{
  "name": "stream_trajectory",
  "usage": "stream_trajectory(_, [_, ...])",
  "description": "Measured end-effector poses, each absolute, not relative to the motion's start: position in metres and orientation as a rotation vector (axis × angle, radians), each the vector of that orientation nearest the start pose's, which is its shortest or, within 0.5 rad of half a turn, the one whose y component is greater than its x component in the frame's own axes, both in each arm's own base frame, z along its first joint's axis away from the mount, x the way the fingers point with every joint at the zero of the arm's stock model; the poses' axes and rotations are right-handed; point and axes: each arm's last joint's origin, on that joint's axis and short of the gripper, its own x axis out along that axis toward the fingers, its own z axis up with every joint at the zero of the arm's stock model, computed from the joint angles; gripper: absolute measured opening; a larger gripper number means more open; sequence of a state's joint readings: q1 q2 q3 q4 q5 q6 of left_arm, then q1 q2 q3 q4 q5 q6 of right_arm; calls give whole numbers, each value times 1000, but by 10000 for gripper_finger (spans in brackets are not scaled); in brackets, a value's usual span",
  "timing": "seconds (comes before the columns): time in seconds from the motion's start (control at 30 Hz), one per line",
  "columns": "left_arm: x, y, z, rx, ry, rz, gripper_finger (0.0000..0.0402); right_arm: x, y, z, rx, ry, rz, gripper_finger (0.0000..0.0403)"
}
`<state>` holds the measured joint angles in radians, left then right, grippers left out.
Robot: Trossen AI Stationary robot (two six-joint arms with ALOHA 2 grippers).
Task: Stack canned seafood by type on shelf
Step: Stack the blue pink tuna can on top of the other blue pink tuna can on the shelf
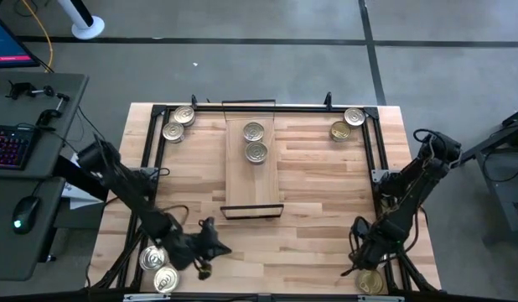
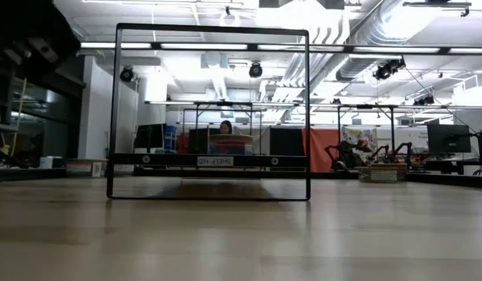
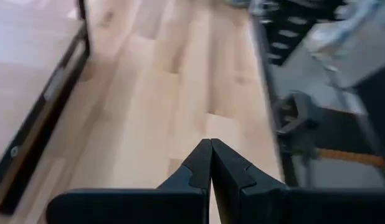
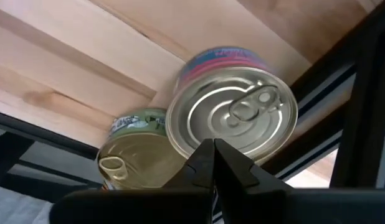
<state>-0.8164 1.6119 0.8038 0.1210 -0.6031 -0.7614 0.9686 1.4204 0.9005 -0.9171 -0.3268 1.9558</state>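
The shelf (image 1: 253,172), a light-wood board with a black frame, lies mid-table with two tins (image 1: 255,141) on it. Pairs of tins sit at the far left (image 1: 178,123), far right (image 1: 348,124) and near left (image 1: 158,268). My left gripper (image 1: 219,248) (image 3: 211,144) is shut, near the near-left pair, touching nothing. My right gripper (image 1: 364,262) (image 4: 213,144) is shut at the near right corner, over a silver-lidded tin (image 4: 233,115) that sits beside a gold-lidded tin (image 4: 133,162) (image 1: 370,282). My right gripper points slanting down at the silver-lidded tin's rim (image 4: 192,146). Its shut fingertips stand in front of that rim in the right wrist view. I cannot tell whether they touch it. Both tins rest flat on the table.
A black metal frame (image 1: 155,138) runs along the table's edges and stands close to the near-right tins (image 4: 342,93). Bare wood lies between the shelf and both grippers (image 1: 309,226). In the low view the shelf's black end frame (image 2: 210,195) stands mid-table. A desk with keyboard (image 1: 12,143) is left of the table.
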Motion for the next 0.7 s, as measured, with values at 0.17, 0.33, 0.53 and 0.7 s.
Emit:
stream_trajectory(0.17, [243, -216, 162, -357, 509, 240, 0, 122, 203, 200, 959, 1679, -694, 0])
stream_trajectory(0.33, [247, -218, 161, -395, 488, 272, 0, 121, 207, 197, 955, 1622, -700, 0])
stream_trajectory(0.53, [248, -224, 167, -375, 478, 182, 0, 127, 217, 176, 878, 1644, -729, 0])
stream_trajectory(0.7, [250, -228, 172, -358, 452, 122, 0, 132, 221, 169, 859, 1609, -783, 0])
